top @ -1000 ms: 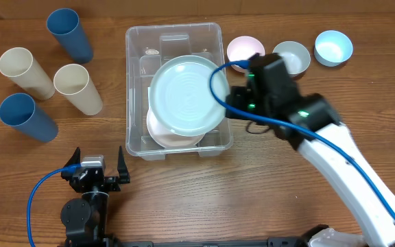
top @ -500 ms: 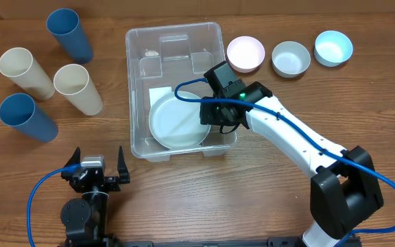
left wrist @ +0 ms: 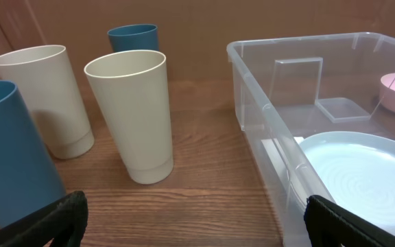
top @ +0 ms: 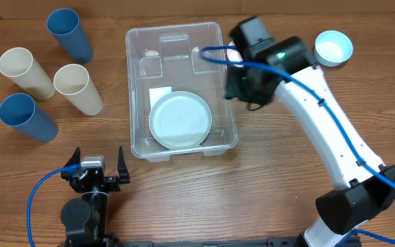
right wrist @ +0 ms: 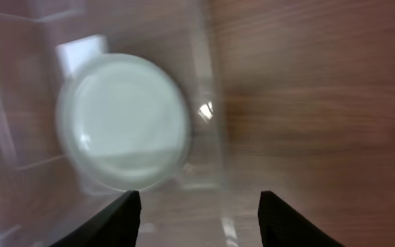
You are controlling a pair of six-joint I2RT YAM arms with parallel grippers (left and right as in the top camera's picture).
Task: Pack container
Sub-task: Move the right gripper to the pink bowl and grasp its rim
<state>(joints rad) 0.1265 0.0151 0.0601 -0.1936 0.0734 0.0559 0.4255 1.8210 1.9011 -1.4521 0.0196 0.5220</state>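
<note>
While the container sits just below and left of the right gripper, whose jaws are wide and empty, a pale plate lies flat inside it. Four cups stand ahead-left of the left gripper, its jaws wide too.

— A kitchen?
— No, more a robotics lab bench. A white cabled robot arm is mounted at the near edge of the wooden table, and plain plastic cups are grouped toward its far-left corner.

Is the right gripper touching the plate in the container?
Apart. The right wrist view shows the right gripper open and empty, the plate lying beyond its fingertips.
</note>
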